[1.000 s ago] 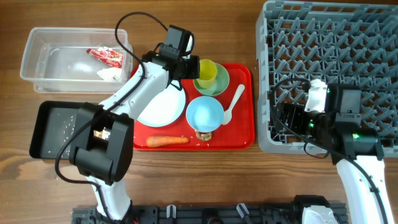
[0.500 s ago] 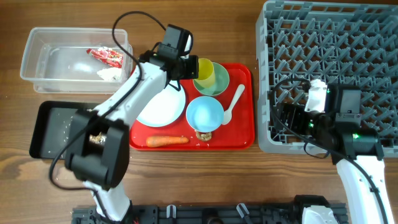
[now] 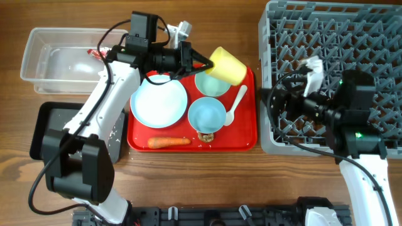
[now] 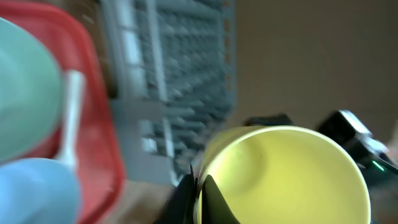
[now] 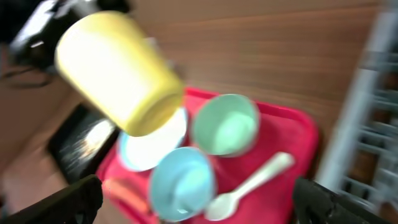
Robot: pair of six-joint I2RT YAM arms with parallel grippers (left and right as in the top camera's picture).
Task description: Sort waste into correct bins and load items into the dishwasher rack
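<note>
My left gripper is shut on the rim of the yellow-green cup, held tilted above the red serving tray; the left wrist view shows a finger on each side of the rim of the cup. On the tray lie the pale green bowl, light blue plate, light blue bowl, white spoon, carrot and a brownish scrap. My right gripper is open and empty at the grey rack's left edge. The right wrist view shows the cup and the bowls.
The clear tub stands at the back left with a bit of the red wrapper showing beside my left arm. The black tray with white crumbs lies in front of it. Bare wood separates the serving tray and the rack.
My left gripper has lifted the cup off the pale green bowl, tipped it on its side and carried it to the right. My right gripper has shifted slightly towards the tray.
</note>
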